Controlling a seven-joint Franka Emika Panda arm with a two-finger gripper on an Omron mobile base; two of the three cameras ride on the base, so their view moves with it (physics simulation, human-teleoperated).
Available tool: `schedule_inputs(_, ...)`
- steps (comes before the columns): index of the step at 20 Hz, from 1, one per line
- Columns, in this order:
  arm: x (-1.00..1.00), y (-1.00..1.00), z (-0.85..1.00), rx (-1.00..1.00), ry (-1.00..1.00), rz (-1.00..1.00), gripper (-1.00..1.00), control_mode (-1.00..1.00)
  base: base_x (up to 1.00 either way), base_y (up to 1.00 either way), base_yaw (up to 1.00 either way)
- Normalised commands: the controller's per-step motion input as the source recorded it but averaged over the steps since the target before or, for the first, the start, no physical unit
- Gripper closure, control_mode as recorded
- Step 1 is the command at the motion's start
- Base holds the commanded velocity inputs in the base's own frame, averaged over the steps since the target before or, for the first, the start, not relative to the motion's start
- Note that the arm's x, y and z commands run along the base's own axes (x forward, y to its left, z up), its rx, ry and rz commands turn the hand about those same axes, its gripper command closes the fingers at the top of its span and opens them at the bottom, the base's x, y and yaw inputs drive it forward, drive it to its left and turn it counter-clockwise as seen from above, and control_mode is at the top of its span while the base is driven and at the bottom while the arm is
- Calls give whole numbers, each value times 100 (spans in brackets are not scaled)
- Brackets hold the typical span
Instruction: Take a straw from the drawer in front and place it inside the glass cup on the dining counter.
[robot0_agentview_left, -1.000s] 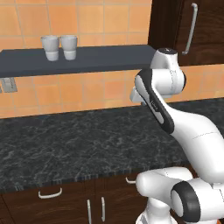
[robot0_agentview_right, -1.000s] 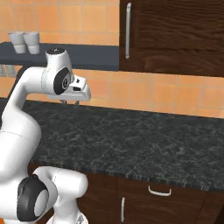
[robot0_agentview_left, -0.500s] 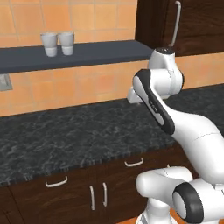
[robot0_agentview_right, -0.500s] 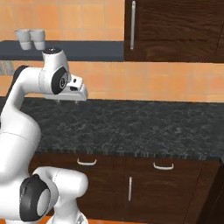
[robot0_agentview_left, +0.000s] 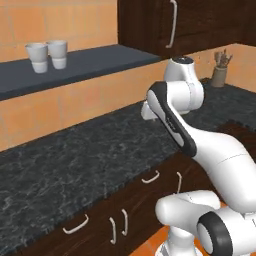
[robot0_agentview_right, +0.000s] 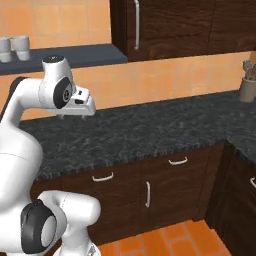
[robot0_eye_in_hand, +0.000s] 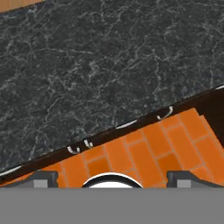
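A: How is the tool (robot0_eye_in_hand: 112, 178) set at this moment?

B: In the hand view its two dark fingertips (robot0_eye_in_hand: 41, 178) are seen far apart at the bottom, with nothing between them. It is spread wide and nothing is carried.

A: What lies under it?

B: The black speckled worktop (robot0_eye_in_hand: 96, 61) is looked down upon, with its front edge just below the tool and the orange tiled floor (robot0_eye_in_hand: 144, 153) past that edge. In the right base view the tool is held above that worktop, well clear of its surface.

A: And the drawer, which way from the tool?

B: Lower down and back toward the base. A row of dark cabinet fronts with silver bar handles (robot0_agentview_right: 178, 161) is seen beneath the worktop edge. All of them are closed, and it cannot be told which front is the drawer meant.

A: Is the straw placed anywhere?

B: It cannot be located; it is judged to be shut inside the drawer. The glass cup and the dining counter cannot be placed either.

A: So what does the coming move turn on?

B: On height, by this judgement. Some handles run level and others upright along the cabinet face, so the tool would have to be brought down past the worktop edge and turned toward that face.
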Motion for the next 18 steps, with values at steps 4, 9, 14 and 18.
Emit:
schedule_inputs(4, 0, 0, 0, 0, 0, 0, -100, 100, 0, 53, -67)
schedule_inputs(9, 0, 0, 0, 0, 0, 0, -100, 100, -9, 58, -64)
schedule_inputs(14, 0, 0, 0, 0, 0, 0, -100, 100, -41, 67, -58)
schedule_inputs(18, 0, 0, 0, 0, 0, 0, -100, 100, -53, 81, -52)
